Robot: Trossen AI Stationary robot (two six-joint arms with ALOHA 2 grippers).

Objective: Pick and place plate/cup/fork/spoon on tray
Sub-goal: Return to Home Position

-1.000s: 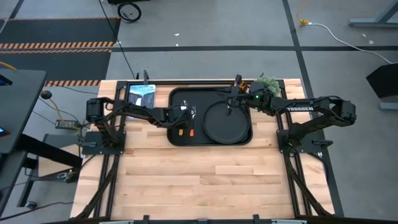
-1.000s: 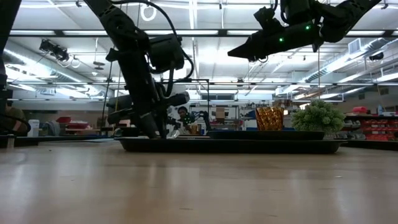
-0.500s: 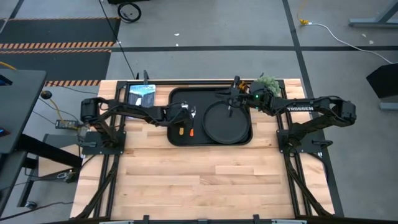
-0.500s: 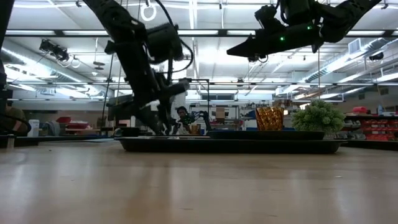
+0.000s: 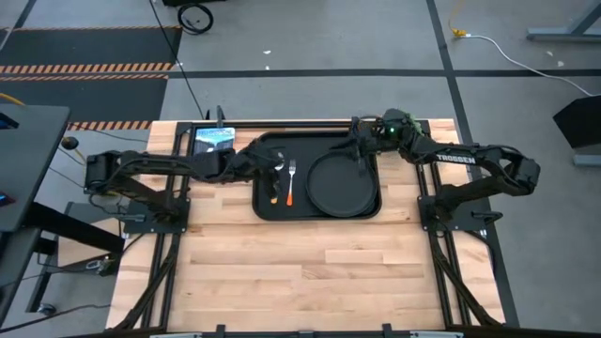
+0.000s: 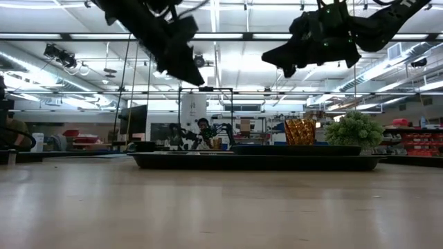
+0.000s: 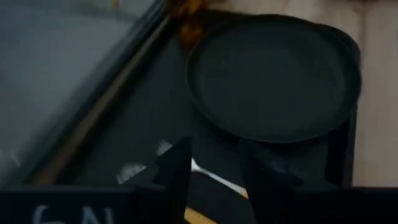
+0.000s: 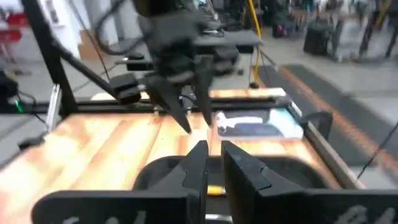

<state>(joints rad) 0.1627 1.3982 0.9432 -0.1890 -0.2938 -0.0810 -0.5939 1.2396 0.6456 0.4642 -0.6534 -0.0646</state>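
At centre of the overhead frame, the black tray (image 5: 319, 178) on the wooden counter (image 5: 310, 272) holds the plate (image 5: 343, 184), fork (image 5: 291, 184) and spoon (image 5: 276, 184). The left claw (image 5: 266, 160), slightly open and empty, hovers over the tray's left edge. The right claw (image 5: 360, 150), nearly closed and empty, hangs at upper right, near the cup (image 6: 300, 131).

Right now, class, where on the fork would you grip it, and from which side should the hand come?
Grip the fork by its reddish-orange handle, coming straight down, the hand closing across it. It lies flat on the tray, so no side offers a way under. The spoon and plate lie close on either side, so probably keep the opening narrow.
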